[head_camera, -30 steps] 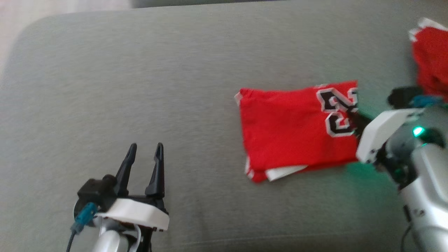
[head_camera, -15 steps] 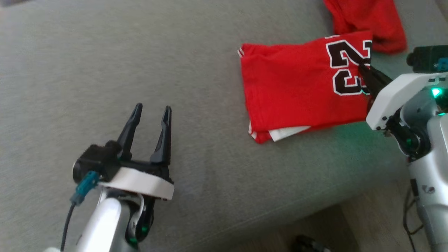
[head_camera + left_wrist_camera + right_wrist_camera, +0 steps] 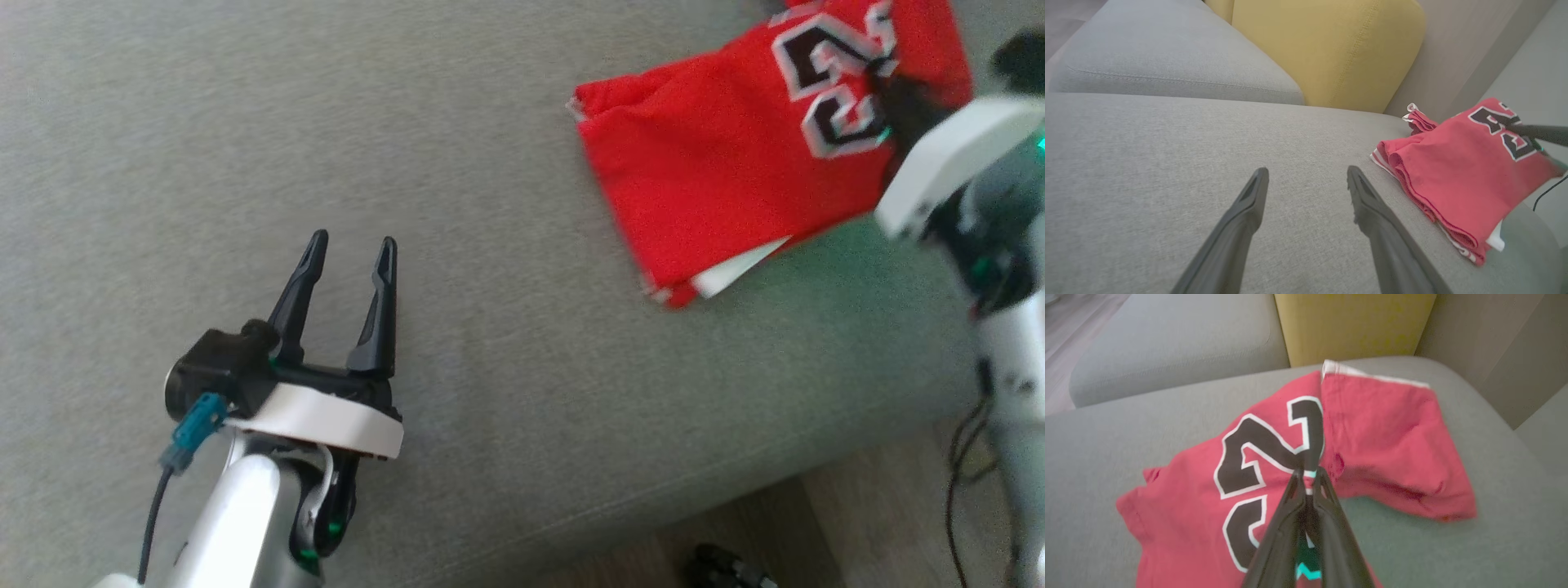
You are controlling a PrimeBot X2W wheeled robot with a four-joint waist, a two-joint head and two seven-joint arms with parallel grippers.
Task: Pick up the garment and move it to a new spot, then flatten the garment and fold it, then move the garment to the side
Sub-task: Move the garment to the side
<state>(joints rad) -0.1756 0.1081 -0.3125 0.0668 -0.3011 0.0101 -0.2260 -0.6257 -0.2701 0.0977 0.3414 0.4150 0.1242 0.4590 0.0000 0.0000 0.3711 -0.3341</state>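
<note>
Right gripper (image 3: 1308, 477): fingers pressed together, pinching the folded red garment (image 3: 718, 163) at its numbered edge. Garment is in layers, partly raised off the grey cushion (image 3: 408, 122), towards its right side. Left gripper (image 3: 354, 239): fingers spread wide, holding nothing, above bare cushion, well apart from the garment.

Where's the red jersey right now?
Head view, upper right: the folded red jersey is partly raised off the grey sofa cushion, its numbered edge pinched in the right hand.
</note>
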